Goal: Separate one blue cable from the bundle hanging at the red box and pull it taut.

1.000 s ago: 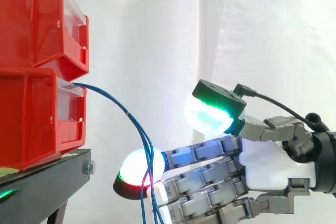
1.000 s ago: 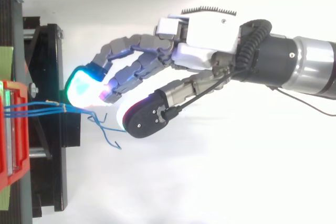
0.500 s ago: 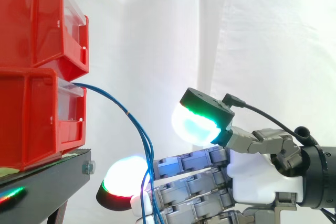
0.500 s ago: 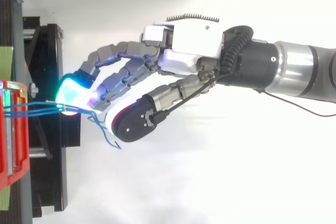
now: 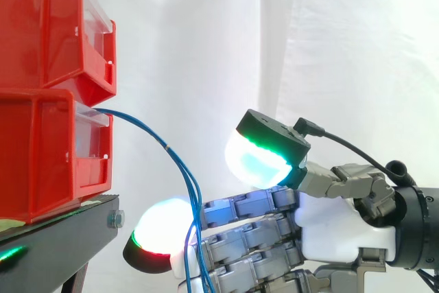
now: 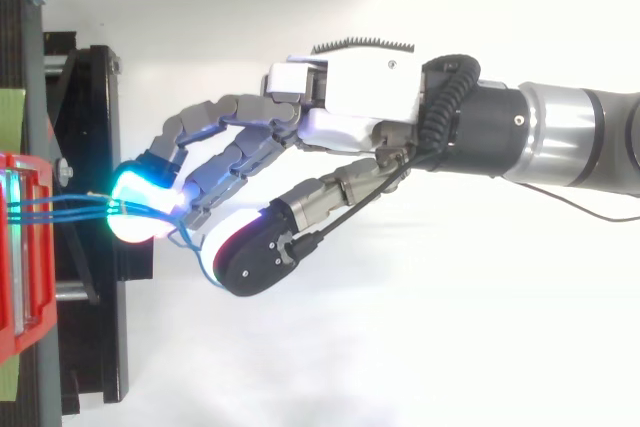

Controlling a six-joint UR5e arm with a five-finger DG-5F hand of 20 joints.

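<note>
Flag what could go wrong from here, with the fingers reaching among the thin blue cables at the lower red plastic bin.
1. The thin blue cables hang bunched across the fingers of the hand, so closing may catch several, not one.
2. The glowing thumb pad stands well clear of them, so a pinch could miss or slip.
3. The leading fingertip sits close to the black stand; pushing further might bump it.

The hand [image 6: 360,87] wears a white shell with a black ribbed strip along one edge — its fingers [image 5: 250,202] are chains of grey metal links. Thick pads [image 5: 255,161] glow white and cyan, rimmed green or red, black-backed. The arm [image 6: 570,137] is a silver tube behind a black collar [image 6: 490,132].
</note>
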